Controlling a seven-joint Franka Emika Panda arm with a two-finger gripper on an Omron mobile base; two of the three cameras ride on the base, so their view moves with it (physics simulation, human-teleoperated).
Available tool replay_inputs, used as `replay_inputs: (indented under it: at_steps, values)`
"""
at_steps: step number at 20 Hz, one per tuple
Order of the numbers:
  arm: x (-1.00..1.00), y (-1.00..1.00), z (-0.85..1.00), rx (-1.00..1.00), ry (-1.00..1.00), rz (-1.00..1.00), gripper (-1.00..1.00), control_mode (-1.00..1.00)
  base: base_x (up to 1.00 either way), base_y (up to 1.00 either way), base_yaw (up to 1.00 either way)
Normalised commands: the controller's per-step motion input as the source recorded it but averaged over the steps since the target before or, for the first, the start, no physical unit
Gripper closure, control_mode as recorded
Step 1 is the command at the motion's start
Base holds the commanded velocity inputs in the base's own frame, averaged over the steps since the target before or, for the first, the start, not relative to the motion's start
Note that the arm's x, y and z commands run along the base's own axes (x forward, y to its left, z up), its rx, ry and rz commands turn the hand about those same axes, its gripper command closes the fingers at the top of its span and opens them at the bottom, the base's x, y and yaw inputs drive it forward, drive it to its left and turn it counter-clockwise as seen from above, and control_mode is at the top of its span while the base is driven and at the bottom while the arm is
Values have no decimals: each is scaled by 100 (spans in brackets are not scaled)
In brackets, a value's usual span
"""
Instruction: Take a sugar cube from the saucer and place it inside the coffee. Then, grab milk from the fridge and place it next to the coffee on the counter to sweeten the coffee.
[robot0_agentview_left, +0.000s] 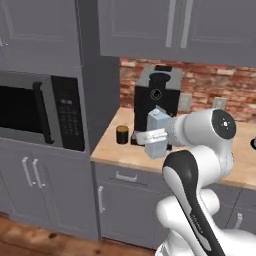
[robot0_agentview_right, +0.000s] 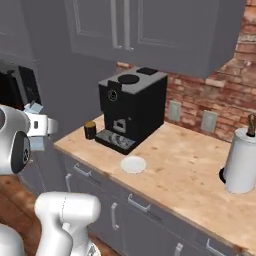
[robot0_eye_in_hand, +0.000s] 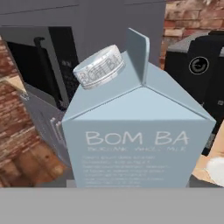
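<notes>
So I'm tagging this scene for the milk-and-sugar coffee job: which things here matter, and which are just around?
Part of the job:
milk carton, held in the gripper
coffee mug
saucer
counter

Just around:
coffee machine
microwave
paper-towel roll

The milk (robot0_agentview_left: 158, 131) sits in the gripper (robot0_agentview_left: 150, 136), in front of the counter. Beyond the hand stands the coffee machine (robot0_agentview_left: 157, 102) on the counter, with the coffee (robot0_agentview_left: 122, 134) to the hand's left and the saucer (robot0_agentview_right: 133, 164) to its right
</notes>
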Motion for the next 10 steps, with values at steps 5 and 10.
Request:
replay_inputs:
  at_steps: [5, 10]
  values:
    - [0, 0, 0, 0, 0, 0, 100, 100, 82, 77, -59]
    - [0, 0, 0, 0, 0, 0, 100, 100, 17, 71, -67]
